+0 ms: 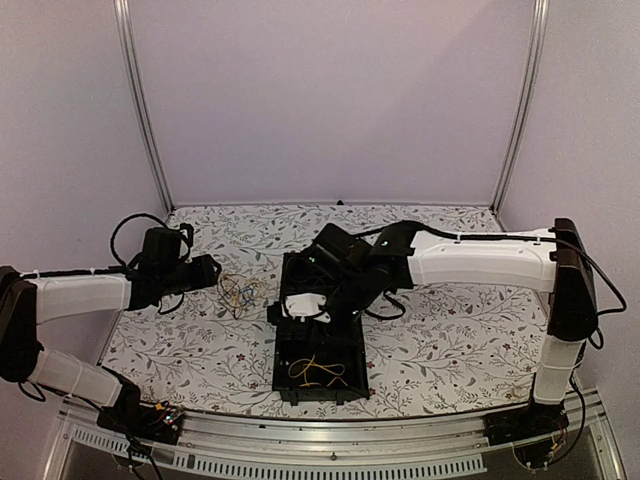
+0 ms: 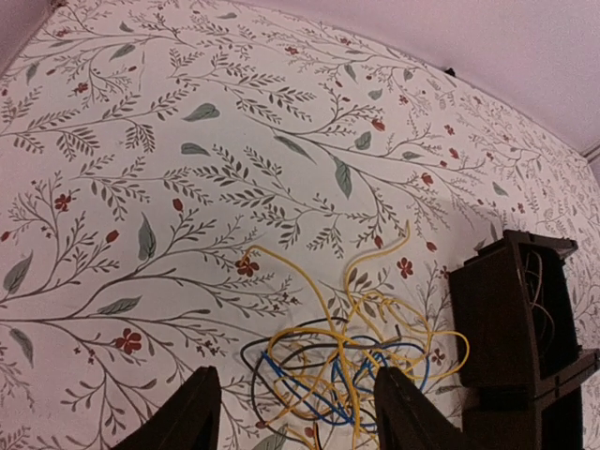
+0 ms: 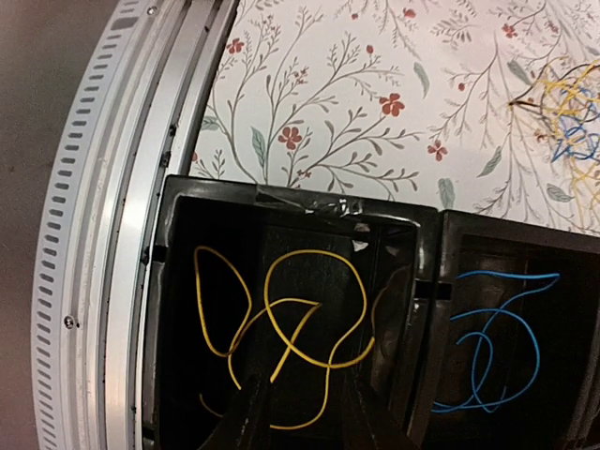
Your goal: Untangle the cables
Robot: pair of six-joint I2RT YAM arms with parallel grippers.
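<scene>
The tangled bunch of thin yellow, blue and dark wires (image 2: 347, 366) lies loose on the white cloth with a printed leaf and red flower pattern (image 2: 187, 141), just left of the black plastic compartment tray (image 3: 281, 199) and apart from it. The left gripper (image 2: 291, 417) hangs well above the table at the left side of this bunch with its jaws wide apart and nothing held; a few strands run between the 2 fingers. The right gripper (image 3: 300, 417) hangs over the tray's nearest compartment, its jaws parted only narrowly; 1 looped yellow wire (image 3: 281, 328) lies on the floor of that compartment below the fingers, and contact cannot be determined. The adjoining compartment holds 1 looped blue wire (image 3: 497, 337). The right arm's forearm and wrist cross above the far half of the tray and hide it in the top view. The tray's near end lies close to the ribbed aluminium rail (image 3: 112, 234) along the table's front edge. Open cloth extends behind and to the left of the bunch, up to the plain lilac back wall (image 1: 330, 100).
</scene>
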